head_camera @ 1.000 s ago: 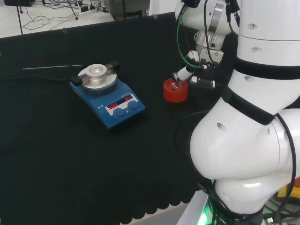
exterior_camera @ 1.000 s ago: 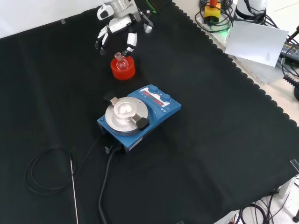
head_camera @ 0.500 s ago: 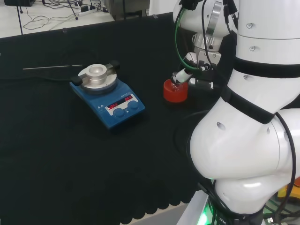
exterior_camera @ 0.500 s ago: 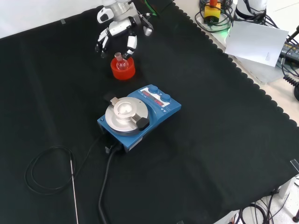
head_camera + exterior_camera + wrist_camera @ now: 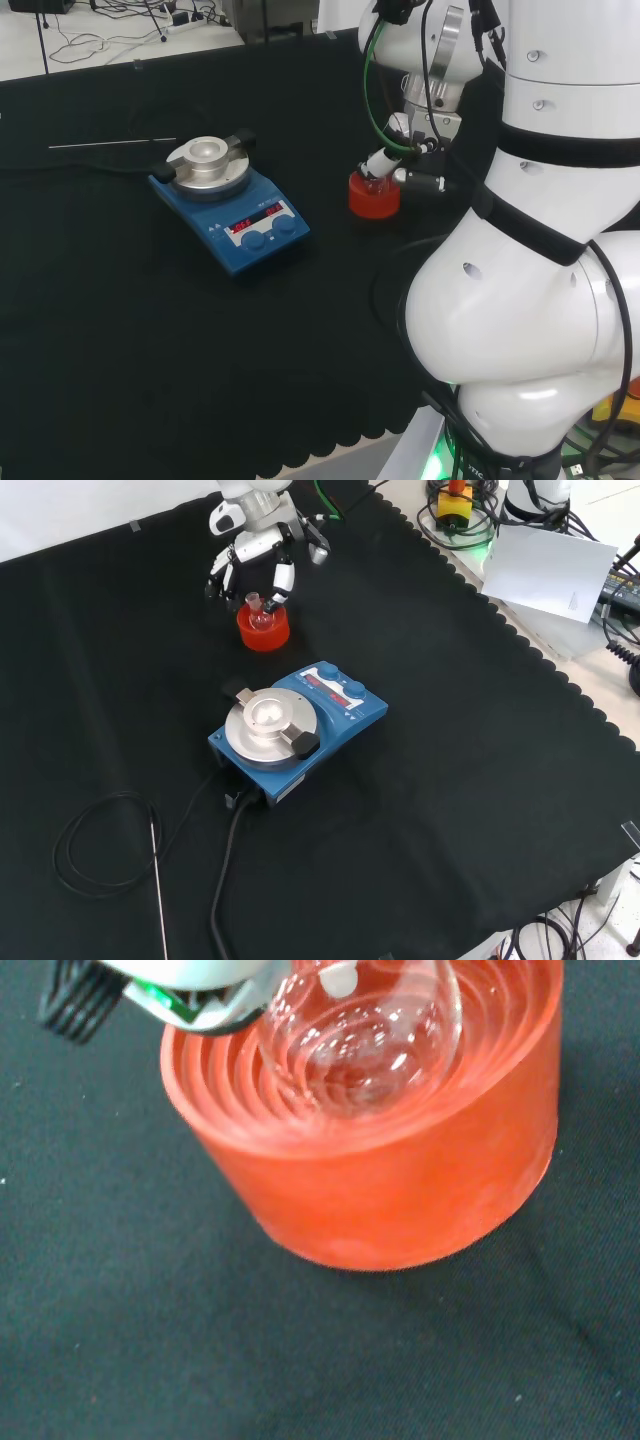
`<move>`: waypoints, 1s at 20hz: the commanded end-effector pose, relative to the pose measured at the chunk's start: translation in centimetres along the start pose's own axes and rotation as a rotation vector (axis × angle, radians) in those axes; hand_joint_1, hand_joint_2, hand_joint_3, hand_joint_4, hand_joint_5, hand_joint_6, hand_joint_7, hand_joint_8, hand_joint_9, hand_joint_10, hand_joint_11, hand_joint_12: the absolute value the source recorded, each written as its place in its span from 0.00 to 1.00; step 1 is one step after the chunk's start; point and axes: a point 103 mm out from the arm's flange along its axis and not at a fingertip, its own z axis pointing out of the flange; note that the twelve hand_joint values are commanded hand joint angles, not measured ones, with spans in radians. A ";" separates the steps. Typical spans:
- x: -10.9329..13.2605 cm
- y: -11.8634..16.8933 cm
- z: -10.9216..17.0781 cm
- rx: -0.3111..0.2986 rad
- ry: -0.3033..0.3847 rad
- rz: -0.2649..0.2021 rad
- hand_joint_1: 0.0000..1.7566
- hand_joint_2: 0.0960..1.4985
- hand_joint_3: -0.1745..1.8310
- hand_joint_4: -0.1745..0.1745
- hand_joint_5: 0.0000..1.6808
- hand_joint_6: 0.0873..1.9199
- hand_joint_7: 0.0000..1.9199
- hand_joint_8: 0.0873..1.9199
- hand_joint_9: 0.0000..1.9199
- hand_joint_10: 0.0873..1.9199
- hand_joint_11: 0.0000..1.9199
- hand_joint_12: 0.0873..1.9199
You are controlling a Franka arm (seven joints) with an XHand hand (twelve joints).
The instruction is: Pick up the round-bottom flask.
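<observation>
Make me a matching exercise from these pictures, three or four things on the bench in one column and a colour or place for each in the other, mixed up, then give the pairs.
Things:
1. round-bottom flask
2. ribbed stand
3. stirrer plate
4. hand

Descriptions:
A. blue, with a round metal top
B. clear glass, sitting in the ring
C. black and white, right above the flask
D. red, on the black cloth

Pairs: 1-B, 2-D, 3-A, 4-C
</observation>
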 end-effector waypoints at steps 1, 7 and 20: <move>0.9 0.0 0.1 -0.019 -0.004 0.001 0.52 0.36 0.41 0.41 0.49 0.25 0.12 0.30 0.24 0.32 0.14 0.69; -0.9 0.1 -0.8 -0.032 0.004 -0.004 0.53 0.36 0.41 0.40 0.50 0.27 0.13 0.30 0.24 0.32 0.14 0.69; -0.1 -0.3 -2.0 -0.130 -0.034 0.018 0.65 0.39 0.42 0.73 0.76 0.31 0.22 0.31 0.35 0.27 0.24 0.66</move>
